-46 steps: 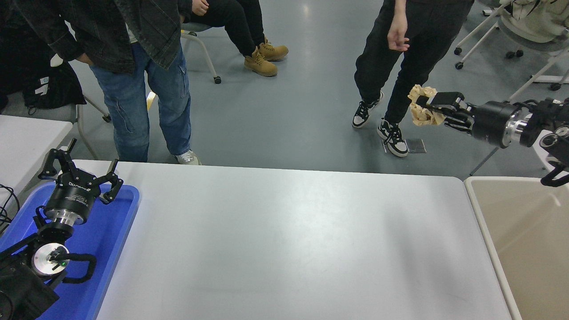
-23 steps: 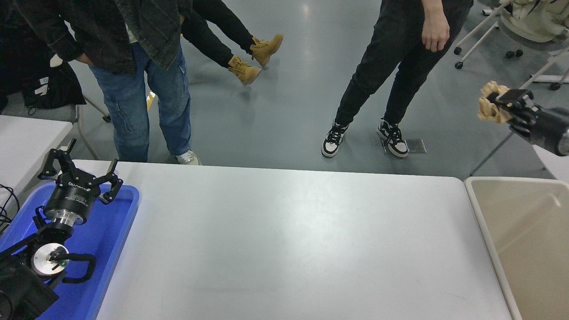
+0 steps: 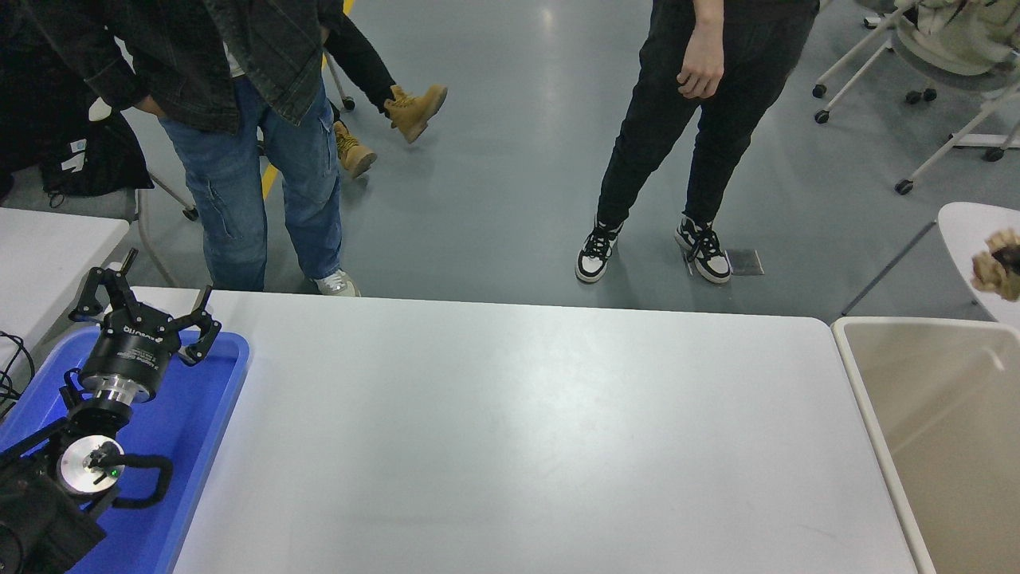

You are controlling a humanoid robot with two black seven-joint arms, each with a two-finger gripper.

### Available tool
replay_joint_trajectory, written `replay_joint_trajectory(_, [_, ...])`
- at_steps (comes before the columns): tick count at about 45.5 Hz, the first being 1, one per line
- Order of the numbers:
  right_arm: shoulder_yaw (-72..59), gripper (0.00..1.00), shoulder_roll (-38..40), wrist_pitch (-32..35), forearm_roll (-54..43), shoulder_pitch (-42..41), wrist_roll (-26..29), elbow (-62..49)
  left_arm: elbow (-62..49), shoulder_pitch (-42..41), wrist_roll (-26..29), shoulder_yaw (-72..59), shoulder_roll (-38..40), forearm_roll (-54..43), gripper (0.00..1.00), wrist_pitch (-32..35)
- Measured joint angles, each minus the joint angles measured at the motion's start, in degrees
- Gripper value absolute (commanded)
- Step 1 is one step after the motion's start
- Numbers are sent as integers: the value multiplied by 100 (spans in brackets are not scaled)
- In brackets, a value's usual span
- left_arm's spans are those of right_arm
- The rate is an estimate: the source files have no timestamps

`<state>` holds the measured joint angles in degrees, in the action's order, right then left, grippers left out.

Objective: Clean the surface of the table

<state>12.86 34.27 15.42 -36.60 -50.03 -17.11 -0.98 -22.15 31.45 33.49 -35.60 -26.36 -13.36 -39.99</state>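
The white table surface (image 3: 510, 430) fills the middle of the head view and is bare. My left gripper (image 3: 147, 301) is parked open and empty over the blue tray (image 3: 215, 399) at the lower left. My right gripper (image 3: 1010, 255) shows only as a dark tip at the right edge. It is shut on a crumpled tan paper wad (image 3: 992, 275), held in the air above the far corner of the beige bin (image 3: 846, 359).
The beige bin stands against the table's right end. A person in jeans (image 3: 255, 183) and a person in black trousers (image 3: 677, 143) stand at the far side. A smaller white tabletop (image 3: 48, 255) is at the left, and wheeled chairs (image 3: 916, 96) at the top right.
My right gripper has carried the paper wad to the right and down, almost out of view, over the bin. The people behind the table have shifted their feet. The left arm has not moved.
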Motion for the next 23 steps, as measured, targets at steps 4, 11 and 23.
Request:
replay_joint_trajectory(4, [-1, 0, -3, -107, 62, 64, 231, -84, -1, 0, 0, 0, 0, 0, 100, 0])
replay_joint_trajectory(11, [-12, 0, -9, -273, 121, 206, 566, -179, 0, 0, 0, 0, 0, 0, 100, 0])
replay_joint_trajectory(23, [-557, 0, -228, -451, 160, 650, 872, -238, 0, 0, 0, 0, 0, 0, 100, 0])
